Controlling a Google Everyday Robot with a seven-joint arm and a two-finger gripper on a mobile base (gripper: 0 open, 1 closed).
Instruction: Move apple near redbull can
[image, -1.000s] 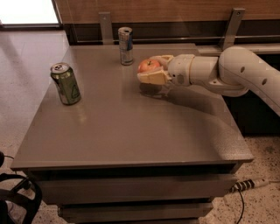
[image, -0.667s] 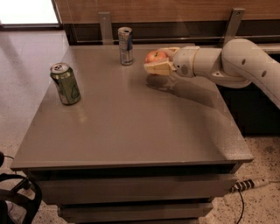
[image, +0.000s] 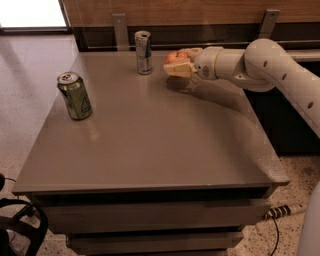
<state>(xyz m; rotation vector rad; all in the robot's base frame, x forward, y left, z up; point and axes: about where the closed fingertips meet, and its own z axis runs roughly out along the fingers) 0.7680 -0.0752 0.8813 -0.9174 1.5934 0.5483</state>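
The red-orange apple (image: 175, 57) sits between the fingers of my gripper (image: 178, 63), held just above the grey table (image: 150, 135) near its far edge. The gripper is shut on the apple, reaching in from the right on the white arm. The redbull can (image: 143, 52), slim, silver and blue, stands upright at the far edge, a short gap to the left of the apple. The apple's lower part is hidden by the fingers.
A wider green can (image: 74, 95) stands upright at the table's left side. A dark wall rail with two metal brackets (image: 119, 30) runs behind the table. The table's right edge drops off to a speckled floor with a cable (image: 280, 212).
My gripper has carried the apple away from me, toward the far edge, closing the gap to the redbull can. Both cans stay in place.
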